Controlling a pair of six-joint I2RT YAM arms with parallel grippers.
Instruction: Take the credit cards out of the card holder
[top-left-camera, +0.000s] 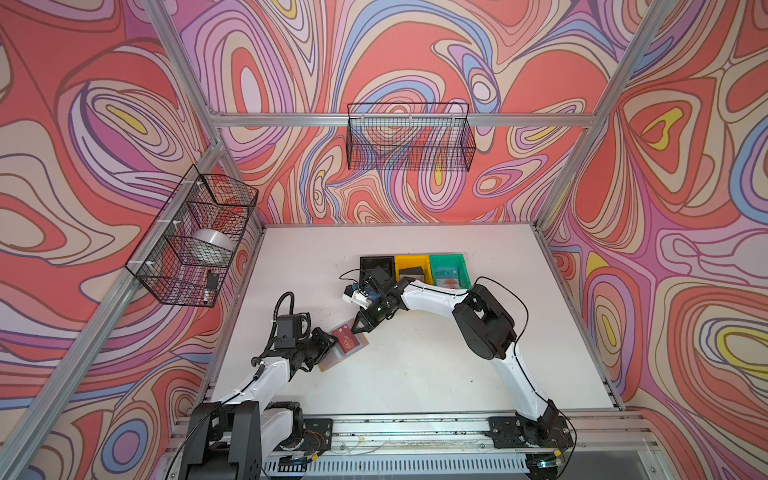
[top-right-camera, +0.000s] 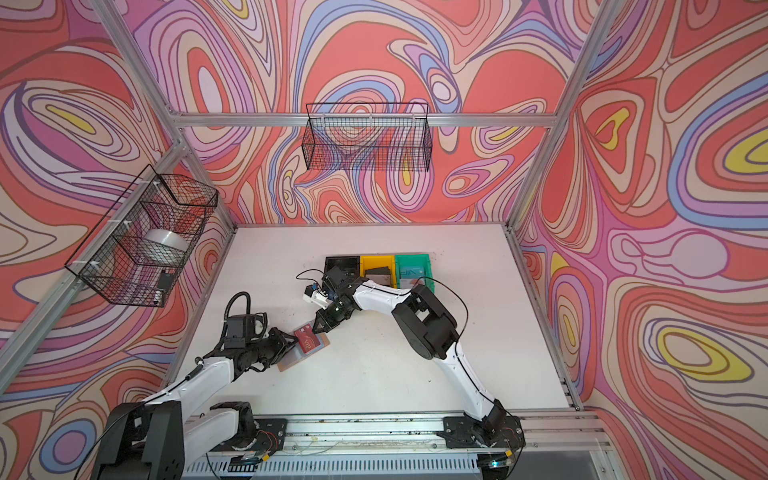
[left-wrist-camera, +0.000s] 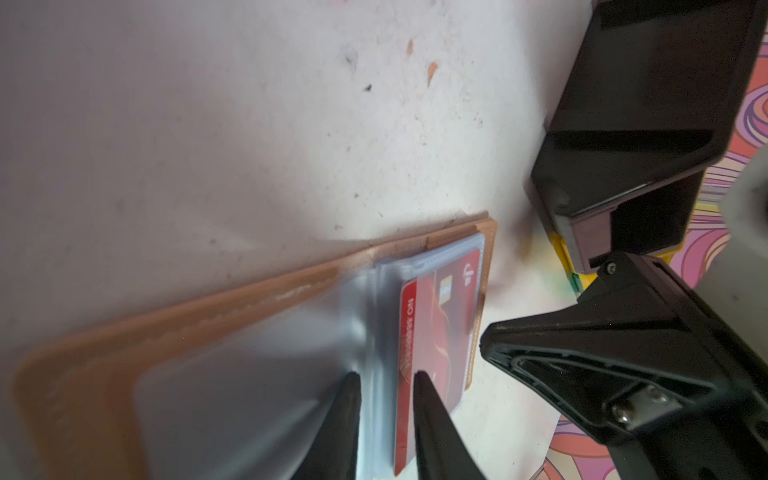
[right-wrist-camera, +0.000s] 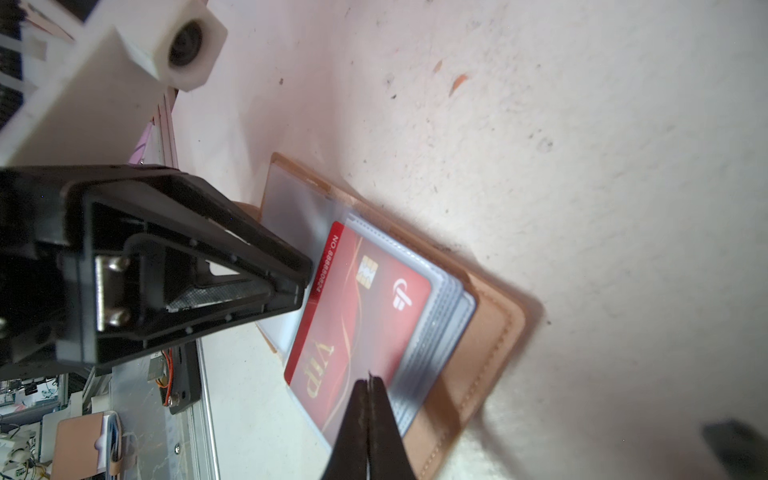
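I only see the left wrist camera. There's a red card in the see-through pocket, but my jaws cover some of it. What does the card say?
Observer: In the right wrist view the red card reads "VIP" in gold letters, at the end that your left gripper covers.
Operator: Cool! And the other gripper, is it open or shut? I only see its side.
Observer: The right gripper has its jaws shut, with the tips right at the red card. I can't tell whether they pinch it.
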